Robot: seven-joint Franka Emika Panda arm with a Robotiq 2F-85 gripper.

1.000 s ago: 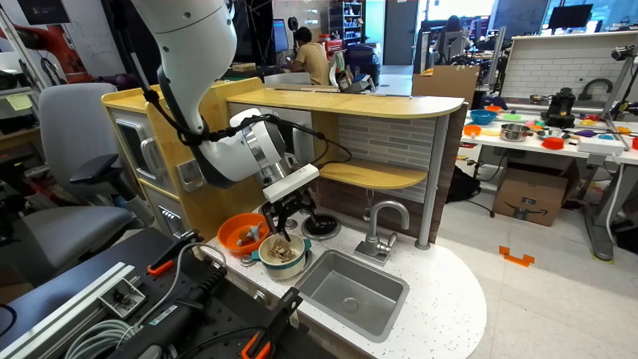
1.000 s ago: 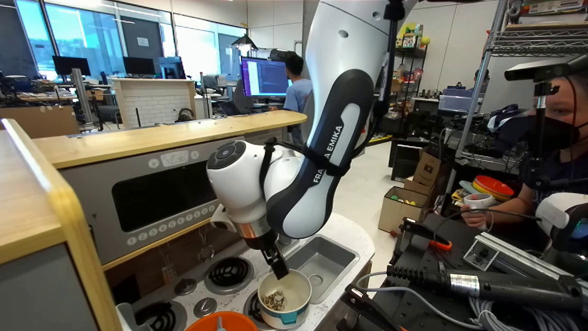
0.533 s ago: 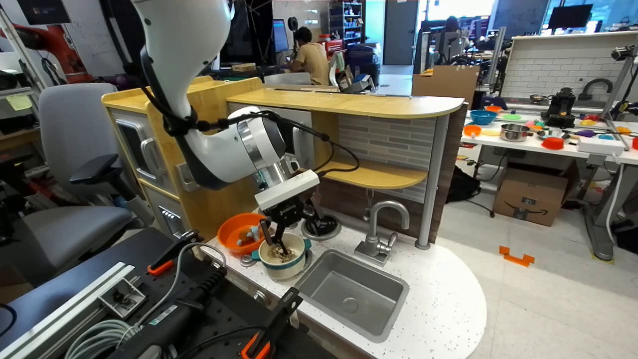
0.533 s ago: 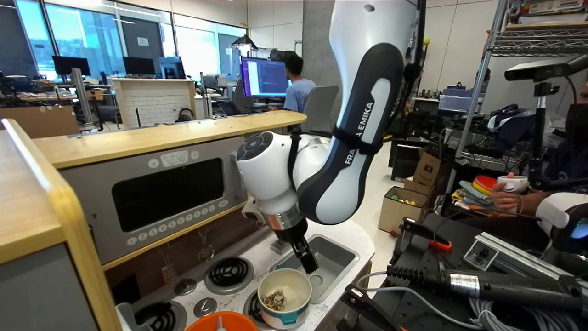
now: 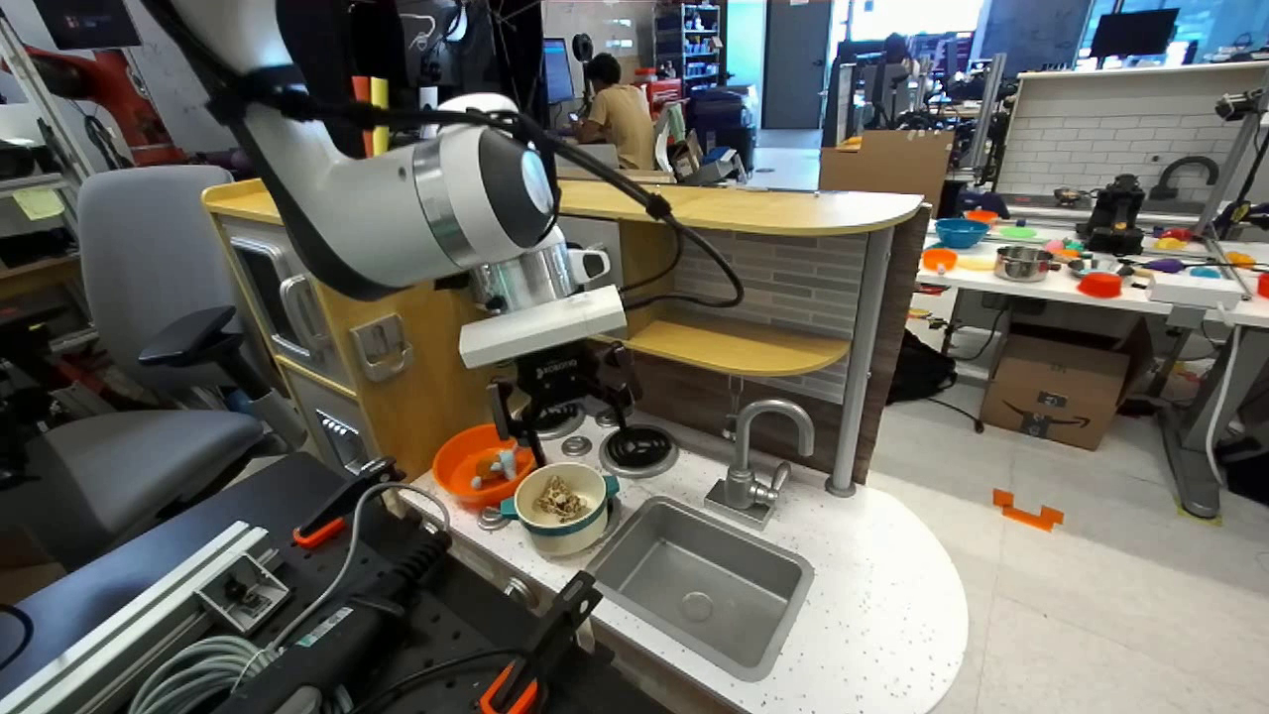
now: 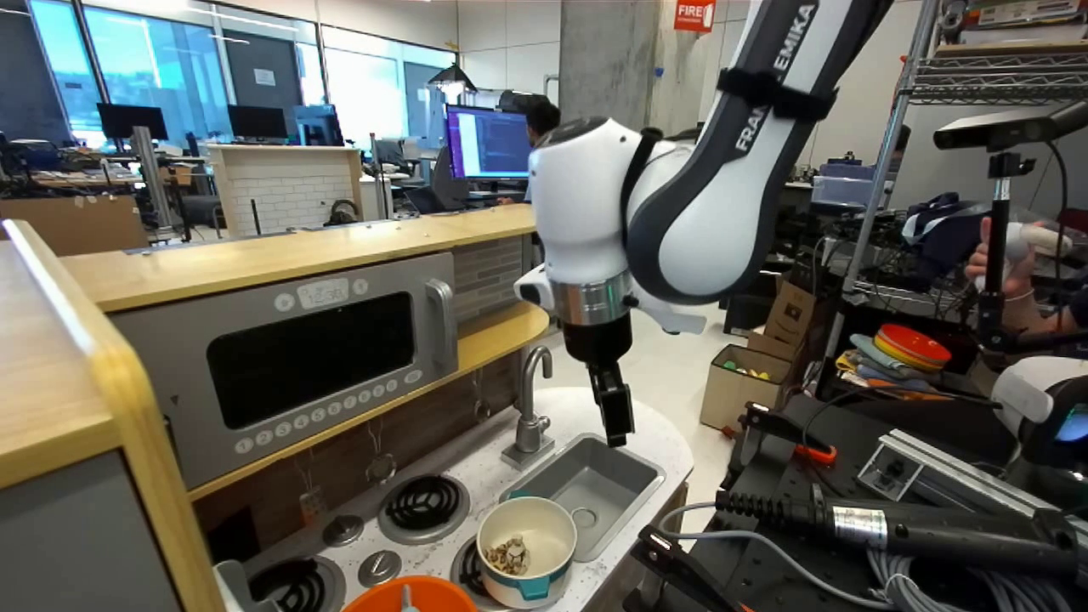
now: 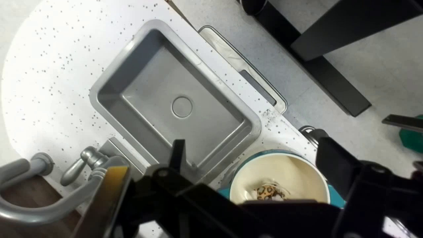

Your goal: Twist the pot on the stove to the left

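Pot (image 6: 542,544) sits on a stove burner (image 6: 466,568), probably for twisting there; claw (image 7: 251,150) hangs higher, spread apart, empty.

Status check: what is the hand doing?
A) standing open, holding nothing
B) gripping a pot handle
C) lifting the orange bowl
A: the wrist view shows the hand spread wide with nothing gripped, and an exterior view shows a gap between it and the pot.

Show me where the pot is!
In an exterior view, the cream pot sits on the stove, with the orange bowl to its left and the grey sink to its right.
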